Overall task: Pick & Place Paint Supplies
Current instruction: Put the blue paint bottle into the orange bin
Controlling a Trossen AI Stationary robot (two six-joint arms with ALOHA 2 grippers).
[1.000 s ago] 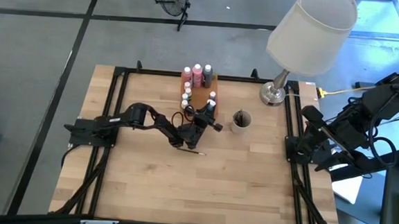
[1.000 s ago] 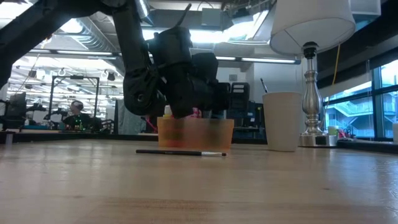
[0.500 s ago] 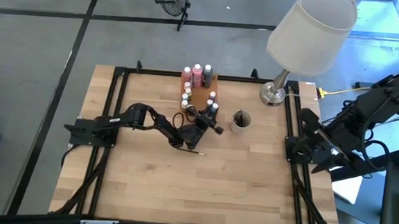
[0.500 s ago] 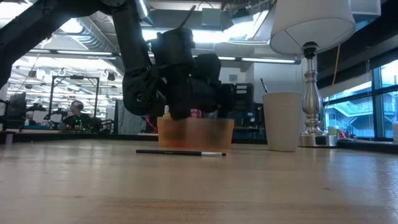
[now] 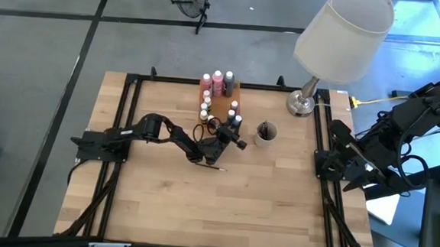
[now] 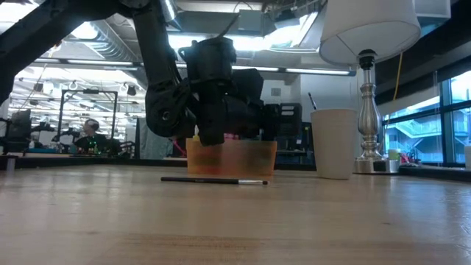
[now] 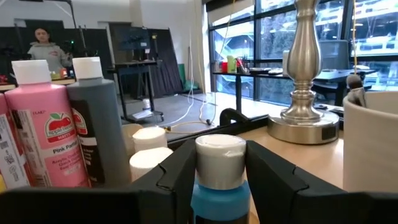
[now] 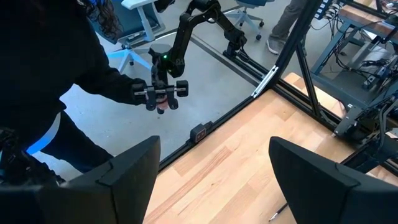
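Two matte-black jointed arms, black cabling along the links, left pincer (image 7: 219, 180) with angular black fingers.

Colour rundown from what we can see: the surface (image 5: 261, 203) is pale blond wood with a plank pattern, framed in black rails. The tray (image 6: 230, 157) is see-through orange. The bottle (image 7: 219, 180) between the black fingers (image 7: 176, 171) of the left tool (image 7: 219, 163) is blue with a white cap. Beside it we've got a pink bottle (image 7: 43, 134) with a red apple logo and a dark grey bottle (image 7: 98, 127), both white-capped. The cup (image 6: 334, 143) looks off-white, the lamp (image 5: 340, 39) has a white shade and a silver base, and the brush (image 6: 213, 180) is black with a pale tip.
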